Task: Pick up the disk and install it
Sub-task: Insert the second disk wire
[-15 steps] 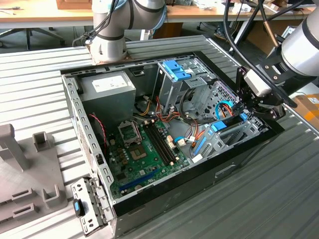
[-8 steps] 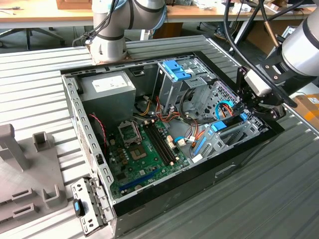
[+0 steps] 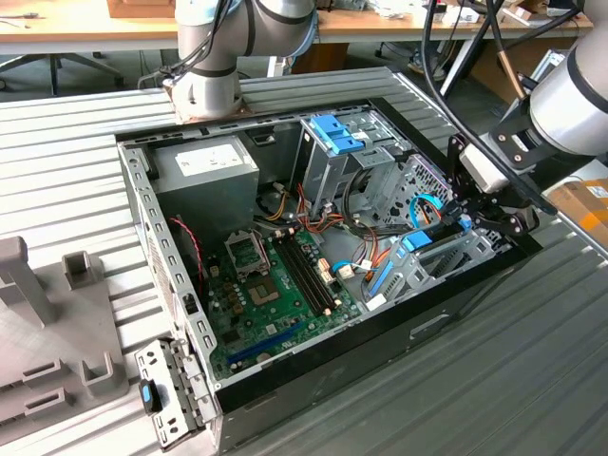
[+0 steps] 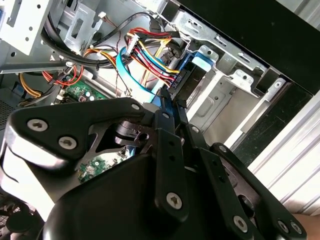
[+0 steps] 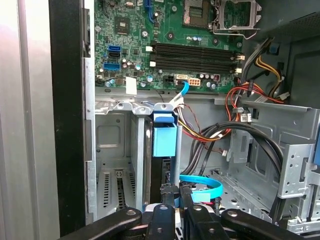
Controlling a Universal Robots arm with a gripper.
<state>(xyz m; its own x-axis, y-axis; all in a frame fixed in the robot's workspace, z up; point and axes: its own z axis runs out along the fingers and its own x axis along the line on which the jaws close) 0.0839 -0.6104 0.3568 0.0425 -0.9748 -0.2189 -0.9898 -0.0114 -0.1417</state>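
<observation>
The disk point(image 5: 164, 140) stands on edge in the drive bay at the open computer case's front corner, on the exterior view's right. Its bright blue carrier frame faces the first wrist view, and the dark body runs from it towards the fingers. My gripper point(image 5: 178, 192) is right at the disk's near edge, its two black fingers almost together and pinching that edge. In the second wrist view the fingertips point(image 4: 167, 107) meet on the blue strip of the disk point(image 4: 192, 75). The exterior view has the gripper point(image 3: 463, 217) at the top of the bay, beside the disk's blue parts point(image 3: 418, 240).
Coloured power wires point(image 5: 200, 132) and a blue data cable point(image 5: 200, 187) lie close beside the bay. The black case wall point(image 5: 67, 125) borders it on the other side. A motherboard point(image 3: 275, 285), a grey power-supply box point(image 3: 204, 163) and a tall cage with a blue latch point(image 3: 334, 133) fill the case.
</observation>
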